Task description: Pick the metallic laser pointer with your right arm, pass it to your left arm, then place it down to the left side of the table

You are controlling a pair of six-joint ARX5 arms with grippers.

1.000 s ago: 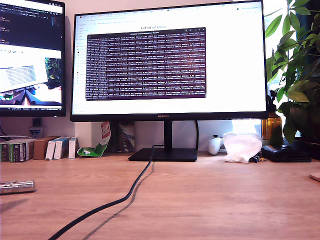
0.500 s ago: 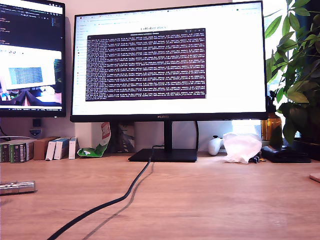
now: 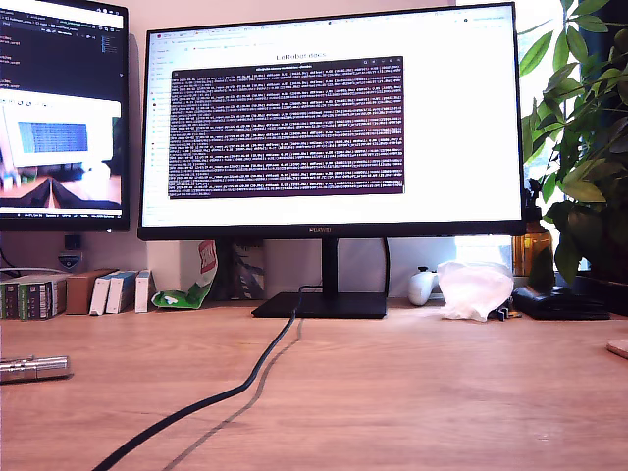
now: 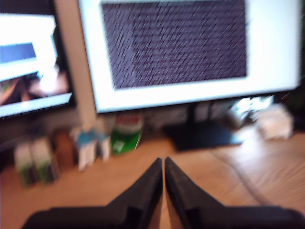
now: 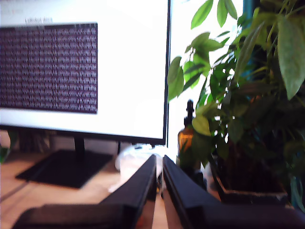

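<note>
The metallic laser pointer [image 3: 34,368] lies flat on the table [image 3: 412,392] at the exterior view's far left edge, a shiny silver cylinder with nothing touching it. Neither arm shows in the exterior view. My first gripper [image 4: 164,164] is shut with nothing between its black fingers; its blurred view faces the monitors and the boxes beneath them, and the pointer is out of that picture. My second gripper [image 5: 159,162] is also shut on nothing and faces the monitor's edge and the plant [image 5: 248,95].
A black cable [image 3: 235,392] snakes from the monitor stand [image 3: 321,304] toward the table's front. Small boxes [image 3: 59,292] line the back at the exterior view's left. A white crumpled bag [image 3: 476,287], a brown bottle [image 3: 533,245] and a leafy plant [image 3: 584,128] stand at its right.
The pointer has not moved. A faint shadow on the table below it has faded, and the pictures on both monitors have changed.
</note>
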